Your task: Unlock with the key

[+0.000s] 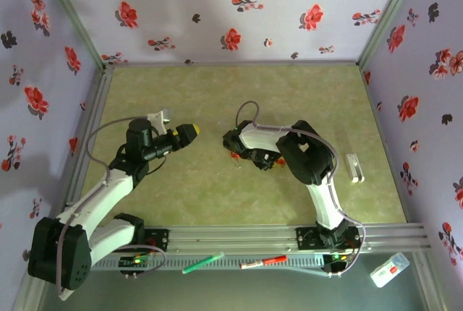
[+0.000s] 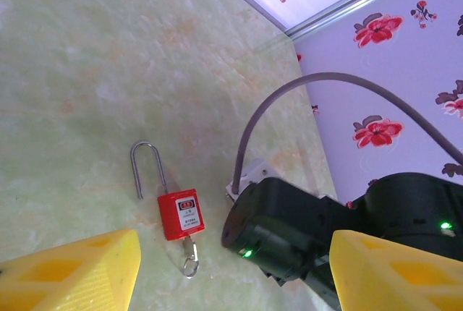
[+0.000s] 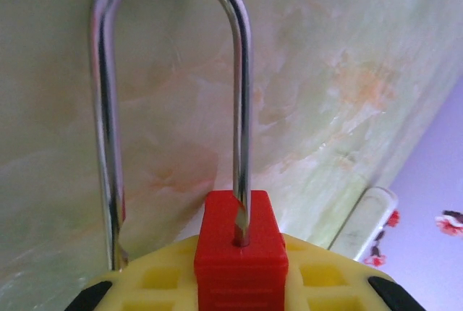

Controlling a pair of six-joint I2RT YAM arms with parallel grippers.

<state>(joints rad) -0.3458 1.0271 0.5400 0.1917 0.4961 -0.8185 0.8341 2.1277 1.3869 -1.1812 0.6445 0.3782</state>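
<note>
The red padlock lies flat on the green table, label up. Its steel shackle has one leg out of the body. The key, with a small ring, sits in the lock's bottom. In the right wrist view a second padlock's red body sits between the yellow fingers of my right gripper, and the shackle reaches away over the table. From above, my right gripper is to the right of the first padlock. My left gripper hovers to its left, open and empty.
The right arm's black wrist and grey cable are close to the right of the padlock. A white block lies at the table's right. Two pens rest on the front rail. Flowered walls enclose the table.
</note>
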